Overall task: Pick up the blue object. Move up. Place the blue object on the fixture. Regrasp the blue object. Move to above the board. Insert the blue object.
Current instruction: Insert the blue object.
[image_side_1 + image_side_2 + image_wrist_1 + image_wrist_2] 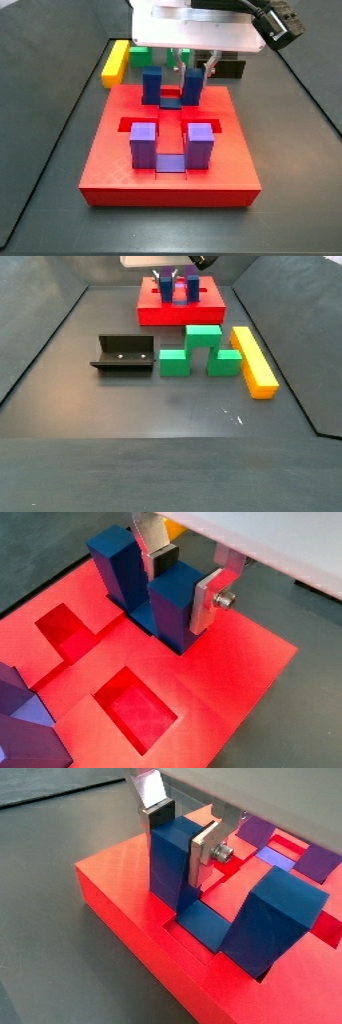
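One blue object (174,84), one purple block (170,146), one green block (201,352), one yellow bar (254,360)

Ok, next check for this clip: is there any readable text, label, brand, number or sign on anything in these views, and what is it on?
None can be read in any view.
The gripper, clamped on one prong of the blue object over the board: no marking.
Purple piece, green block, yellow bar, fixture: plain surfaces.

Zero readable text anywhere: no labels, brands, numbers or signs on the blue object (158,592), the board (170,170), the fixture (123,355), or the gripper (182,574) over the board.
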Available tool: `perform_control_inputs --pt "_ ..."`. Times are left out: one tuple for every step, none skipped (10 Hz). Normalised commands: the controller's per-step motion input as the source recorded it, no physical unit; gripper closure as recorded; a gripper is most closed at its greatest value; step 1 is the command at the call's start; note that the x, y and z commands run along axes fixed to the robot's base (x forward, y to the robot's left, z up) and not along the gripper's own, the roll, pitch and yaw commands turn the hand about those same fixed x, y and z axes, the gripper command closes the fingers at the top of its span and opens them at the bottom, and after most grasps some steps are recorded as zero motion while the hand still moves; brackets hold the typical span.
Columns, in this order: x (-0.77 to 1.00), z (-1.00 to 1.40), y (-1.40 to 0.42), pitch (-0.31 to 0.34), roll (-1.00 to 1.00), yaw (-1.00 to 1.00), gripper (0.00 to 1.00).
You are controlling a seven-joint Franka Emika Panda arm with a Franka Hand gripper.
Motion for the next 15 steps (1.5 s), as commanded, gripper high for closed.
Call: perform_control_inputs --pt "0.39 -0.47 0.17 0.029 -0.08 0.02 1.0" --pt "0.07 -0.06 0.0 0.066 0.0 0.0 1.0" --pt "0.0 -0.04 0.0 0.0 0.0 0.0 1.0" --pt "-0.1 -0.23 -0.21 0.0 0.01 0.0 1.0" --pt "0.0 -0.31 -0.4 0.009 0.09 -0.02 1.0" --pt "0.0 -0.34 -0.38 0.041 0.14 -0.08 1.0" --pt "-0.03 -0.17 -0.13 0.053 0.0 -0.1 1.0" --pt "0.0 -0.27 0.0 0.001 -0.04 -0.02 1.0" --pt "0.14 -0.33 0.0 0.059 -0.07 0.0 1.0" --pt "0.23 -0.32 0.0 0.079 -0.07 0.0 1.0" --pt "0.29 -0.29 0.0 0.1 -0.05 0.0 1.0" --pt "0.26 -0.32 0.01 0.107 -0.08 0.0 1.0" --pt "0.16 -0.22 0.0 0.099 -0.08 0.0 1.0" --pt "0.0 -0.11 0.0 0.064 -0.07 0.0 1.0" --pt "0.0 -0.12 0.0 0.043 -0.08 0.0 1.0"
